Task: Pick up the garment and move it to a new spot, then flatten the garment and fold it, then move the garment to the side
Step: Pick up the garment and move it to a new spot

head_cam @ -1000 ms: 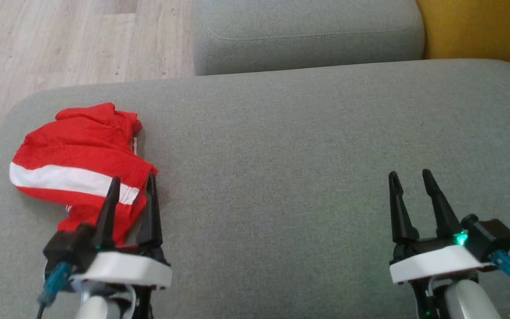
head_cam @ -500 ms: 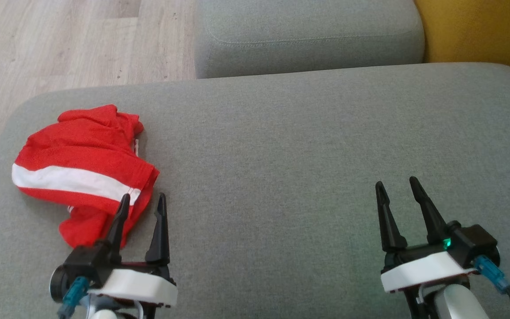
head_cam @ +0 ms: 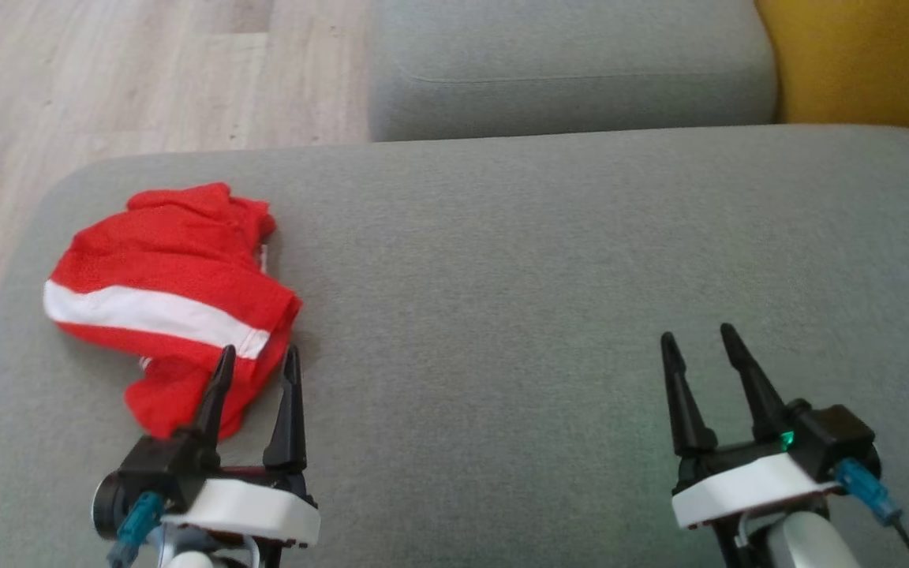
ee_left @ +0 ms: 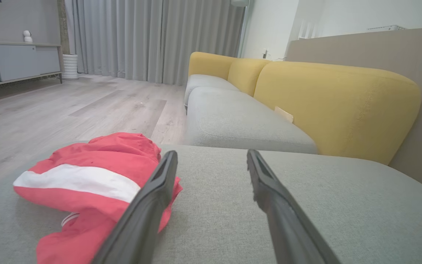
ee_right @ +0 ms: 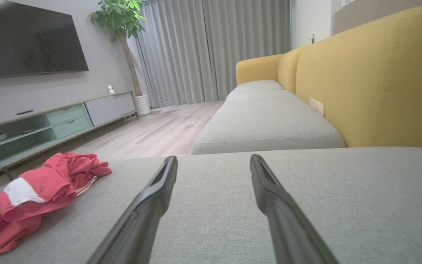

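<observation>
The grey sofa cushion [head_cam: 549,260] carries a crumpled red garment [head_cam: 162,292], white-striped, at its left end. The left claw [head_cam: 259,359], spread wide and empty, points at the garment's near right edge. The right claw [head_cam: 697,335], equally wide, sits well apart.

so the garment [head_cam: 162,292] is bright red with one white band; seat cushion [head_cam: 541,260] under it is plain flecked grey; sofa back [head_cam: 857,63] far right is mustard yellow; floor [head_cam: 107,79] far left is pale wood grain; left gripper [head_cam: 259,356] and right gripper [head_cam: 697,335] are black-fingered with white bodies
</observation>
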`<state>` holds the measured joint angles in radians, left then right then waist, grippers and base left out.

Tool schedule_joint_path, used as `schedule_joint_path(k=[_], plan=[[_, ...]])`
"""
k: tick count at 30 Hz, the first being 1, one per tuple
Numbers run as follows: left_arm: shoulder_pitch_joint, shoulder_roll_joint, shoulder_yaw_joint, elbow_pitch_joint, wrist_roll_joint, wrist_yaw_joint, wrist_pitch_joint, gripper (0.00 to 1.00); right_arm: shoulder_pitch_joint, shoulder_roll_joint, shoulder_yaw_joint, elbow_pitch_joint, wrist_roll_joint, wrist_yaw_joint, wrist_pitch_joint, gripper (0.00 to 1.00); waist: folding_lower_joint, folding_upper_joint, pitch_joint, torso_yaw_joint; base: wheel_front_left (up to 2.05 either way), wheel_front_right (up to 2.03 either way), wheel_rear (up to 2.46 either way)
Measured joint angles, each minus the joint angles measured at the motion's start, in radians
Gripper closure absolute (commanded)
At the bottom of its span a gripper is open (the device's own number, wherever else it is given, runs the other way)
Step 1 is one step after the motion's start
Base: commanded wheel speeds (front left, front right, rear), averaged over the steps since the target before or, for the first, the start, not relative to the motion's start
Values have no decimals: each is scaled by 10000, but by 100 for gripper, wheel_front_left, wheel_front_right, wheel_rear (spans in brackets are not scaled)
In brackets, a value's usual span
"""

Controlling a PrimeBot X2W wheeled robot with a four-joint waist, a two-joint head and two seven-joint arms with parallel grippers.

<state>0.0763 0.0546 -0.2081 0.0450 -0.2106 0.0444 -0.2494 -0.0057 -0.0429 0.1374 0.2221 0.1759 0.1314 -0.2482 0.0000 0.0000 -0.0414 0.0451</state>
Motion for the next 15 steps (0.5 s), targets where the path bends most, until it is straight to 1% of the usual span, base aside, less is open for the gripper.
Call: schedule_joint_path(k=[7,11,12,15], plan=[[2,-4,88,4,157,0,0,0,203,-2,364,73,184,0,-13,0,0,0,-121,682,0,0,0],[8,-4,330,10,280,-2,0,0,205,-2,625,107,332,0,-15,0,0,0,-208,1187,0,0,0],[12,-12,410,12,336,-6,0,0,206,-4,763,119,397,0,-15,0,0,0,-252,1450,0,0,0],[17,-12,650,27,437,-8,0,0,218,-4,966,136,522,0,-15,0,0,0,-317,1855,0,0,0]])
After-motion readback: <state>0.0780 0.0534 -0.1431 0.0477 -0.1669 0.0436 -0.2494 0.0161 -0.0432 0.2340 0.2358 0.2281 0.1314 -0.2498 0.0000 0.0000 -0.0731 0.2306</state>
